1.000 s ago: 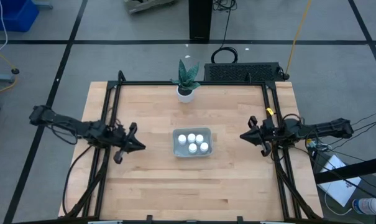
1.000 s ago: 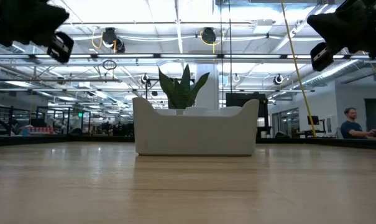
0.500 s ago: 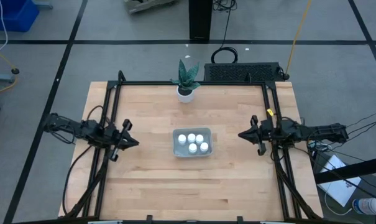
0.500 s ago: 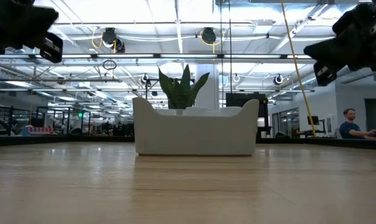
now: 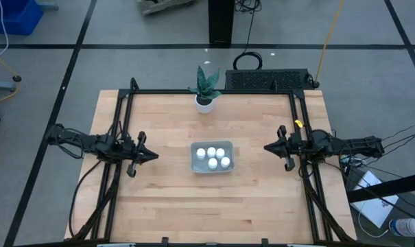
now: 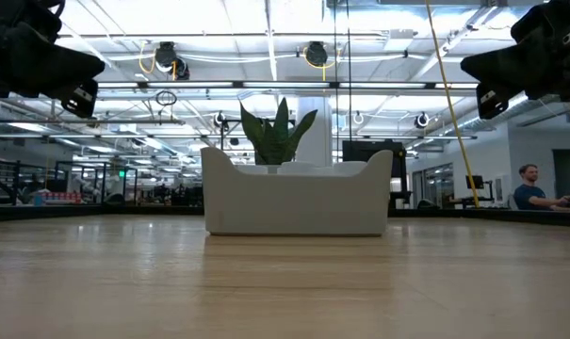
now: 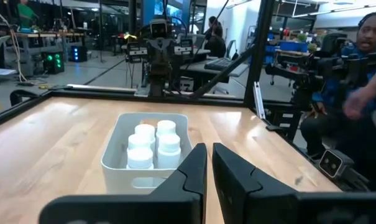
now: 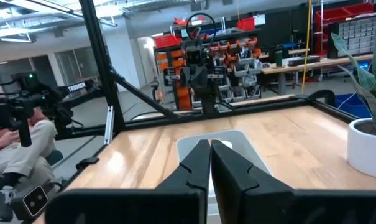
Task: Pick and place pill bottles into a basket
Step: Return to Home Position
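Note:
The pale grey-blue basket stands at the table's middle with several white pill bottles upright inside it. The left wrist view also shows the basket and the bottles. In the low view the basket hides the bottles. My left gripper hovers left of the basket, shut and empty, pointing at it. My right gripper hovers right of it, shut and empty, also pointing at it. Each shows in its own wrist view, left and right.
A white plant pot with a green plant stands behind the basket near the far edge. A black ribbed box sits beyond the far right corner. Black frame rails run along the left and right table edges. People sit beyond the table.
My left gripper has moved a little toward the table's far edge, drawing back toward the left edge and then coming forward again. It has stayed shut. The basket and bottles have not moved.

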`<state>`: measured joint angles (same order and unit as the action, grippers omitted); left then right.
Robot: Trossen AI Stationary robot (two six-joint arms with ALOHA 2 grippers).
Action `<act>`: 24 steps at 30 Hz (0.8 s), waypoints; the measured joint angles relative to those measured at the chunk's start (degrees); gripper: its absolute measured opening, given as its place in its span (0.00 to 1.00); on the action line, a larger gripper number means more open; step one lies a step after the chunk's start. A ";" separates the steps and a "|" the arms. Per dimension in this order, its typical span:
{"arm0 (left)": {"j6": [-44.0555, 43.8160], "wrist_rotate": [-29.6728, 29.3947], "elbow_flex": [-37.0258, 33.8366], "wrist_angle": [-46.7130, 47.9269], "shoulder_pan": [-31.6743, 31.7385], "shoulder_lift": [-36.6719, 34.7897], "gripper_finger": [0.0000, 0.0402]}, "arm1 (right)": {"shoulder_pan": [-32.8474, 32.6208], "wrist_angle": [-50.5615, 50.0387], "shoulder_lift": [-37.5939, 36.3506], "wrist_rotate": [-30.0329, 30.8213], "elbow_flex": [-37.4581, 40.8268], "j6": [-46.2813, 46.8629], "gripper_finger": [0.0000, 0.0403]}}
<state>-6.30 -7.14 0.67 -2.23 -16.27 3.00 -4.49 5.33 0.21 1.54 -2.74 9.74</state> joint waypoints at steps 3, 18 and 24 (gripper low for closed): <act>-0.03 0.00 0.00 -0.13 0.00 -0.02 0.08 | 0.00 0.02 0.00 -0.02 0.00 0.00 0.02; -0.16 -0.13 -0.07 -0.86 0.00 0.00 0.08 | 0.00 0.04 0.00 -0.07 0.00 0.02 0.02; -0.14 -0.13 -0.07 -0.88 0.00 0.00 0.08 | 0.00 0.04 -0.01 -0.09 0.00 0.02 0.02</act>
<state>-6.44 -7.27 0.60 -3.11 -16.27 3.01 -4.49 5.37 0.20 1.45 -2.74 9.76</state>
